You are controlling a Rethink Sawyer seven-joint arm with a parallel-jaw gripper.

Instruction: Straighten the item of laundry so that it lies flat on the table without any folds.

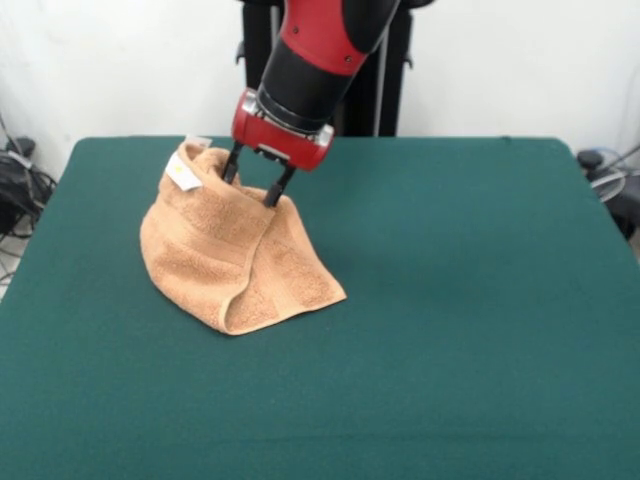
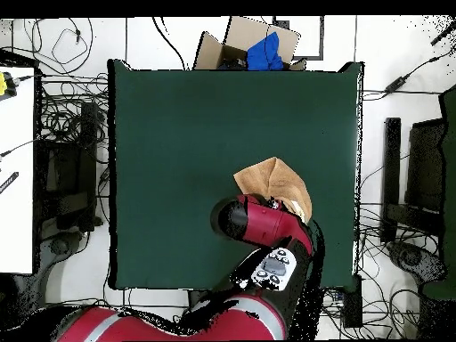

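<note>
The peach-orange towel (image 1: 240, 262) sits on the left half of the green table (image 1: 460, 300), bunched into a tent shape with folds. Its top edge is lifted off the cloth and its lower part rests on the table. A small white tag (image 1: 181, 172) shows at its upper left corner. My gripper (image 1: 249, 192) comes down from above and is open at the raised top edge, its black fingers (image 1: 272, 192) dug into the fabric. In the overhead view the towel (image 2: 274, 178) pokes out from under the red arm (image 2: 263, 221), which hides the gripper there.
A cardboard box (image 2: 233, 40) holding a blue item stands off the table's far edge in the overhead view. Cables and equipment lie on the floor around the table (image 2: 178, 134). A white desk (image 2: 16, 169) stands at the left.
</note>
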